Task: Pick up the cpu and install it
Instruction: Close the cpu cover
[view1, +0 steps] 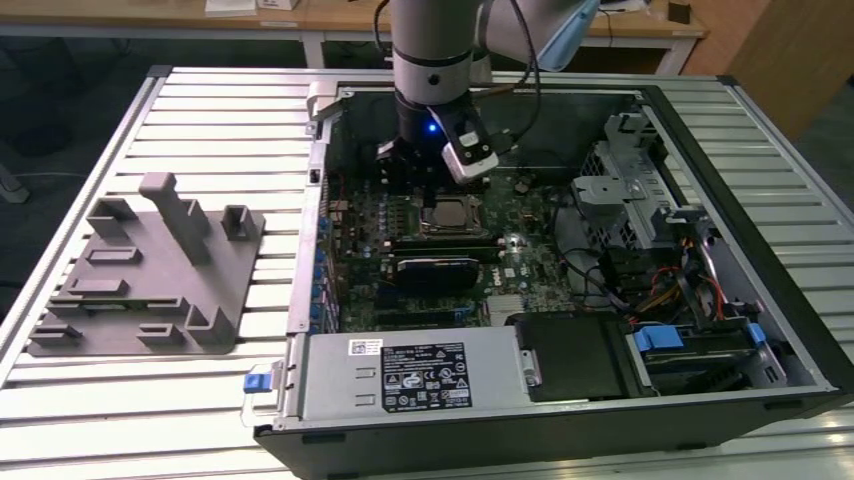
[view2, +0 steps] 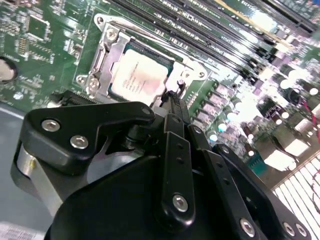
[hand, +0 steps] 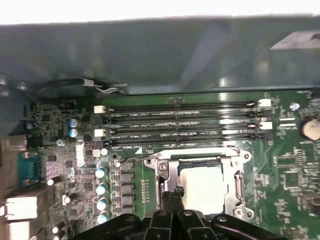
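The cpu (view2: 136, 76), a silvery square chip with a thin rim, lies flat inside the metal socket frame (view2: 107, 40) on the green motherboard. It also shows in the first wrist view as the cpu (hand: 202, 189), and in the exterior view as the cpu (view1: 454, 213) in the middle of the open computer case. My gripper (view2: 171, 99) hangs just beside the socket's edge. Its black fingers (hand: 167, 194) are pressed together with nothing between them. In the exterior view the gripper (view1: 411, 172) sits low inside the case, just behind the socket.
A grey plastic holder block (view1: 147, 270) stands on the slatted table at the exterior view's left. Inside the case are memory slots (hand: 180, 122), a power supply (view1: 414, 375), a drive cage (view1: 627, 185) and loose cables (view1: 667, 290). The case walls (view1: 320, 200) hem in the board.
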